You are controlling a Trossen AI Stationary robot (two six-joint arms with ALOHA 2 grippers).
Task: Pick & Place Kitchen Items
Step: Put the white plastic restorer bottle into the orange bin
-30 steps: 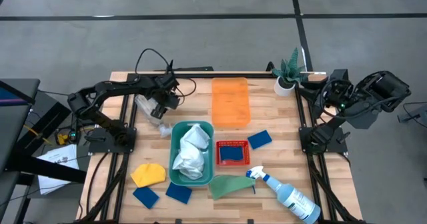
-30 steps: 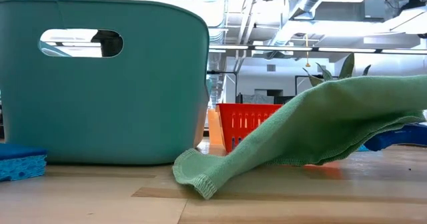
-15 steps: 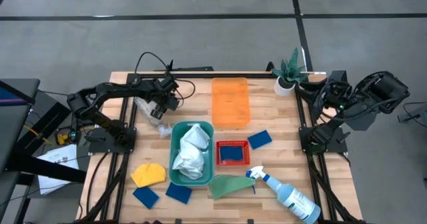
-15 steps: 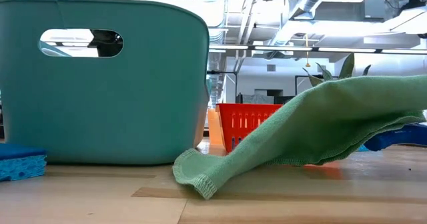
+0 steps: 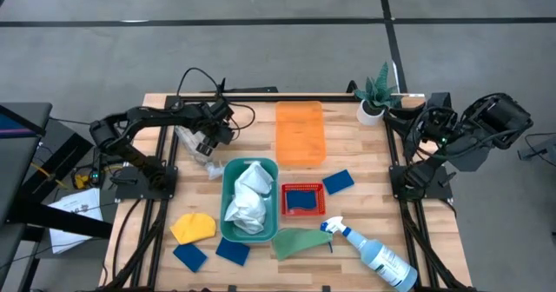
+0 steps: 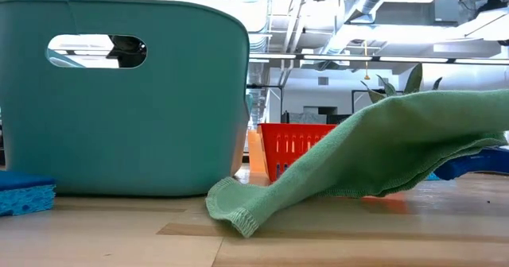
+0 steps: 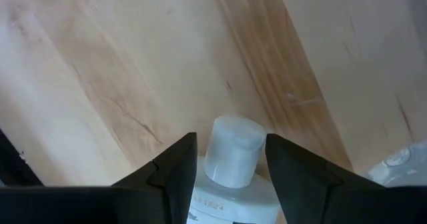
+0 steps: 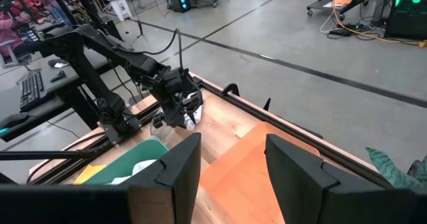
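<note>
- The left gripper (image 7: 230,167) is at the far left part of the wooden table (image 5: 347,149), and its jaws are partly open around a small white bottle (image 7: 230,156) (the cap shows between the two dark fingers).
- The right gripper (image 8: 230,159) is raised off the table's far right corner near the potted plant (image 5: 375,94); its jaws stand partly apart and hold nothing.
- A teal bin (image 5: 233,227) in the middle holds white cloths (image 5: 248,196).
- Beside it, a red basket (image 5: 303,200) holds a blue sponge (image 5: 301,202).
- An orange tray (image 5: 300,132) lies behind them.
- The green cloth (image 5: 300,241), spray bottle (image 5: 375,254), yellow cloth (image 5: 193,228) and three more blue sponges (image 5: 189,256) lie on the table.
</note>
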